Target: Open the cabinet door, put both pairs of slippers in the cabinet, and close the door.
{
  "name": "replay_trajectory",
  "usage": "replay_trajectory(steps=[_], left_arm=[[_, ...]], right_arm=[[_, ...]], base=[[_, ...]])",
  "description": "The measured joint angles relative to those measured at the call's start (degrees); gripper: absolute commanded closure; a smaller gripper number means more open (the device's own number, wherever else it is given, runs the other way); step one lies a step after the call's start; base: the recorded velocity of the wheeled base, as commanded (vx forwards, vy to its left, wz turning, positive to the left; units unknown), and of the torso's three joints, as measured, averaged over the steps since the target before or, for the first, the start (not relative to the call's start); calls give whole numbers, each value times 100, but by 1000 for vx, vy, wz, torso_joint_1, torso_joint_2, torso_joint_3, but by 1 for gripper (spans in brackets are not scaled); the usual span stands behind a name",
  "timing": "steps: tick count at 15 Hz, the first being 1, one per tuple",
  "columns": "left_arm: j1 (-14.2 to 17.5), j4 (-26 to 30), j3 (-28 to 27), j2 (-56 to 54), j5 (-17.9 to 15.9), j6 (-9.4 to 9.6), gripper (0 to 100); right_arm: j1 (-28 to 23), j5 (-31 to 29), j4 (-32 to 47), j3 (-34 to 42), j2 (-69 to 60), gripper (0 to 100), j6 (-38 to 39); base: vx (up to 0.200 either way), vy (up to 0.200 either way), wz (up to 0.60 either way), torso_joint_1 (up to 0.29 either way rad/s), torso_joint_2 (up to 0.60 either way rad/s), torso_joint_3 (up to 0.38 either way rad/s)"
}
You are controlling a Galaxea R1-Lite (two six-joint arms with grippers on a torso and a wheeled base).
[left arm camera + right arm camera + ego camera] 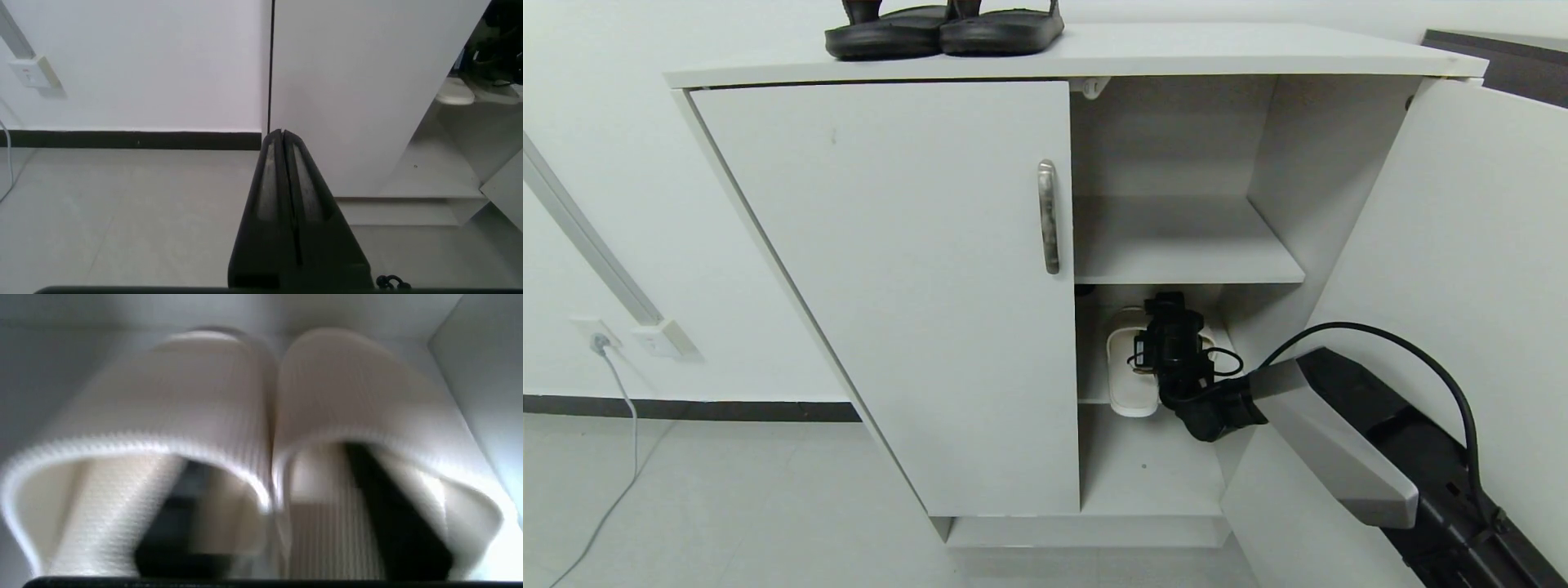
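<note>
Inspection of the cabinet point(1258, 53): its right door point(1462, 245) stands open and its left door point(890, 286) is closed. The white slippers point(1129, 384) lie side by side on the cabinet's lower shelf, long axis running from the cabinet's front to its back, near ends at the shelf's front edge. My right gripper point(1168, 331) is inside the cabinet, directly over that pair. The right wrist view shows one of its fingers point(400, 514) under each strap, with the pair's two adjoining inner sides loose between them, so I record it as releasing the white pair. The black slippers point(943, 33) sit on the cabinet top, over the closed door, also lying front to back, one end of each at the top's front edge. From the right gripper they lie up and across to the cabinet's left half. My left gripper point(282, 143) is low, outside the cabinet, pointing at the cabinet's left front corner with fingers pressed together and nothing between them. I judge the white pair placed. The black pair comes next, and the left arm is on their side of the cabinet.
</note>
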Motion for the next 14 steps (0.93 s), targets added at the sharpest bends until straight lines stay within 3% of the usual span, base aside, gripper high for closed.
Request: replay_trajectory(steps=[5,14], left_arm=[[0,0,0,0,-2,0,100],[0,2,0,0,-17,0,100]], right_arm=[[22,0,-413,829,-355,0,-11],[350,-11,-2417,4042,-1755,0,-9]], base=[[0,0,0,0,0,0],[0,0,0,0,0,0]])
